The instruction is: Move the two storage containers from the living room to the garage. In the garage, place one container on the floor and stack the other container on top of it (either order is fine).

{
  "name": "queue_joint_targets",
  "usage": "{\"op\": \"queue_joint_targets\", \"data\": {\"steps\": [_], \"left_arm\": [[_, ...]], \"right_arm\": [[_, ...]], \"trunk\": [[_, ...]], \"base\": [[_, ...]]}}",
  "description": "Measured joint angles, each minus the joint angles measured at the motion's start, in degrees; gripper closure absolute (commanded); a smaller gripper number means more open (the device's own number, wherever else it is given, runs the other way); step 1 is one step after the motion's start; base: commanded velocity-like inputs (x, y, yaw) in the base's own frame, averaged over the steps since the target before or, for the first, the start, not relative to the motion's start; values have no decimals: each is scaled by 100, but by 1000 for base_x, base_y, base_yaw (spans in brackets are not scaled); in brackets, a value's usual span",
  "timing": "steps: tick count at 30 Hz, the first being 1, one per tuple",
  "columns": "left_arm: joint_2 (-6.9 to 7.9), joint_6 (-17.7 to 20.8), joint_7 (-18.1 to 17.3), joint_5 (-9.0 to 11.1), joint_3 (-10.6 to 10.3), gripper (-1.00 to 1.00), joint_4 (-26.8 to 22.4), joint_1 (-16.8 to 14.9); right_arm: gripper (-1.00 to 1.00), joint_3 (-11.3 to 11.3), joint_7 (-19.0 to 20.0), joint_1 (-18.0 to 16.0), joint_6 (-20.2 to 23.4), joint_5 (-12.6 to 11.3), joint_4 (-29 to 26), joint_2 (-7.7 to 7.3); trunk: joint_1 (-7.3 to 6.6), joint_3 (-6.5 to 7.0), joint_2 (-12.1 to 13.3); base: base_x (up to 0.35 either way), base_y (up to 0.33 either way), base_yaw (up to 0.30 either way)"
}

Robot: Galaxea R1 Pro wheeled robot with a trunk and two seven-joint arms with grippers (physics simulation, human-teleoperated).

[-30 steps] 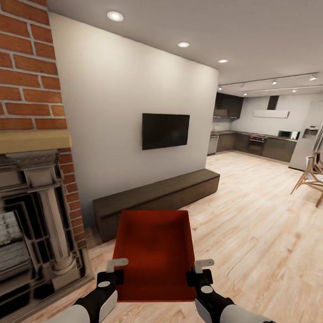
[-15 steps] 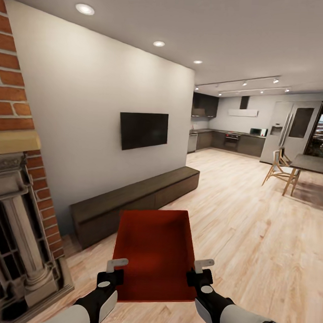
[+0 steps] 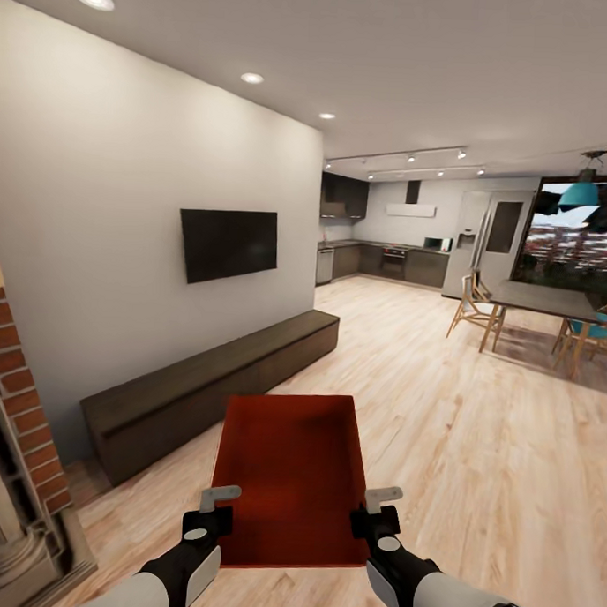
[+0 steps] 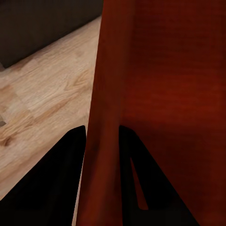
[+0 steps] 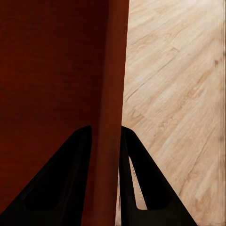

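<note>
I hold one orange-red storage container (image 3: 292,475) level in front of me, above the light wood plank floor of the living room. My left gripper (image 3: 213,511) is shut on its left wall and my right gripper (image 3: 375,516) is shut on its right wall. In the left wrist view the thin red wall (image 4: 104,141) runs between the two dark fingers (image 4: 56,188). The right wrist view has the other wall (image 5: 110,117) pinched the same way between its fingers (image 5: 146,183). The bin is empty inside.
A long dark low bench (image 3: 212,379) runs along the white wall under a black TV (image 3: 228,245). The brick chimney and fireplace (image 3: 14,467) stand at the left edge. A dining table with chairs (image 3: 537,322) is at the right, a kitchen (image 3: 385,254) far ahead.
The whole view has swung to the right: fireplace and brick slid off to the left, the dining table and window came in. Both grippers and the container kept their place in the view.
</note>
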Motion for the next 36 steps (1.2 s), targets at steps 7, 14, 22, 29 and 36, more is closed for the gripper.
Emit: {"op": "queue_joint_targets", "data": {"steps": [7, 14, 22, 29, 36], "left_arm": [[1, -6, -1, 4, -4, 100, -5, 0], [0, -1, 0, 0, 0, 100, -1, 0], [0, 0, -1, -1, 1, 100, 0, 0], [1, -1, 0, 1, -1, 100, 0, 0], [0, 0, 2, 0, -1, 100, -2, 0]], "right_arm": [[100, 7, -1, 0, -5, -6, -6, 0], [100, 1, 0, 0, 0, -1, -1, 0], [100, 1, 0, 0, 0, -1, -1, 0], [100, 0, 0, 0, 0, 1, 0, 0], [100, 0, 1, -1, -1, 0, 2, 1]], "trunk": [[0, 0, 0], [0, 2, 0], [0, 35, 0], [0, 76, -1], [0, 86, -1]], "base": [[0, 0, -288], [0, 0, -288], [0, 0, -261], [0, 0, -187], [0, 0, -30]]}}
